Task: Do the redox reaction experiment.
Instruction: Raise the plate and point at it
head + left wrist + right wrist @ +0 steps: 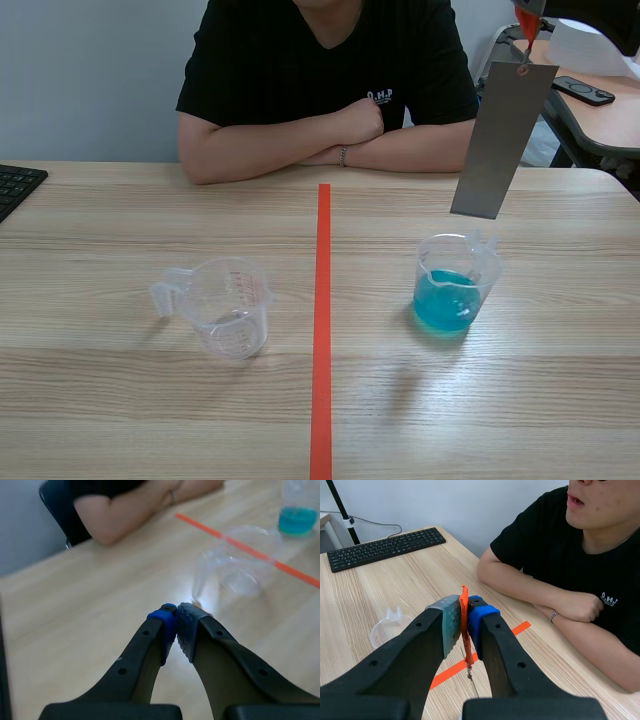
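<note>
Metal strip (503, 140) dangling over the blue beaker (455, 283)

Strip hangs tilted in the upper right of the scene frame, lower edge just above the beaker, which sits right of centre. Looks thin, stiff and light. It's hung by a small link off an orange tab (463, 597), so I'd expect swing and twist, and the tab is the only sensible hold. Right hand (464, 612) is raised, pads pinching that tab. The plastic beaker probably tips if the strip clips its rim. Left hand (176, 622) is pressed together on nothing, low over the bench (100, 400), with the empty cup (228, 305) ahead of it.
</note>
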{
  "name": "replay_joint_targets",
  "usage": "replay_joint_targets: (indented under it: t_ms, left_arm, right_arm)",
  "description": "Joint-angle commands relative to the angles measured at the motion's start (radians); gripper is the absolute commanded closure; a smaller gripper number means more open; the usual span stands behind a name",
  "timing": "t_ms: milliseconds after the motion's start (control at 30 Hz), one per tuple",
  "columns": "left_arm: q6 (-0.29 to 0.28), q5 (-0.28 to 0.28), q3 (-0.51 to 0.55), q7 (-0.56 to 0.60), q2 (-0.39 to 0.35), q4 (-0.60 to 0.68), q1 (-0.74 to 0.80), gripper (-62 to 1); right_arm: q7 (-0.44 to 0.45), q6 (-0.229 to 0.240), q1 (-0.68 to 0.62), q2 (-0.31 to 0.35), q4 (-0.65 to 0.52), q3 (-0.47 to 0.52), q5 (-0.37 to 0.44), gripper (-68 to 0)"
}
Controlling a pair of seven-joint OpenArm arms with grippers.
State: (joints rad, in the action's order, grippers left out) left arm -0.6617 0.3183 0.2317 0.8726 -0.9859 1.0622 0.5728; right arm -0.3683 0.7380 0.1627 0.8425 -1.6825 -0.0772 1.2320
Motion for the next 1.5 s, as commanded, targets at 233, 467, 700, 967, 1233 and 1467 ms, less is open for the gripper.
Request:
replay_joint_targets:
  t_ms: [233, 467, 700, 967, 1233, 1467]
  left_arm:
    - [-0.034, 0.030, -0.283, -0.162, -0.034, 0.013, -0.424, -2.5]
    - [-0.034, 0.030, -0.610, -0.333, 0.097, 0.012, -0.761, -2.5]
    - [-0.034, 0.031, -0.821, -0.473, 0.306, 0.011, -0.958, -2.5]
    - [-0.034, 0.031, -0.934, -0.608, 0.519, 0.003, -1.077, -2.5]
    - [-0.003, 0.053, -0.951, -0.609, 0.650, -0.142, -1.127, -2.5]
    - [-0.007, 0.056, -0.951, -0.611, 0.710, -0.193, -1.128, -2.6]
  right_arm:
    - [0.014, 0.008, 0.017, 0.016, -0.007, 0.017, 0.033, -1.5]
    - [0.014, 0.008, 0.017, 0.016, -0.007, 0.017, 0.033, -1.5]
    - [0.014, 0.008, 0.017, 0.016, -0.007, 0.017, 0.033, -1.5]
    - [0.014, 0.008, 0.017, 0.016, -0.007, 0.017, 0.033, -1.5]
    - [0.014, 0.008, 0.017, 0.016, -0.007, 0.017, 0.033, -1.5]
    - [0.014, 0.008, 0.017, 0.016, -0.007, 0.017, 0.033, -1.5]
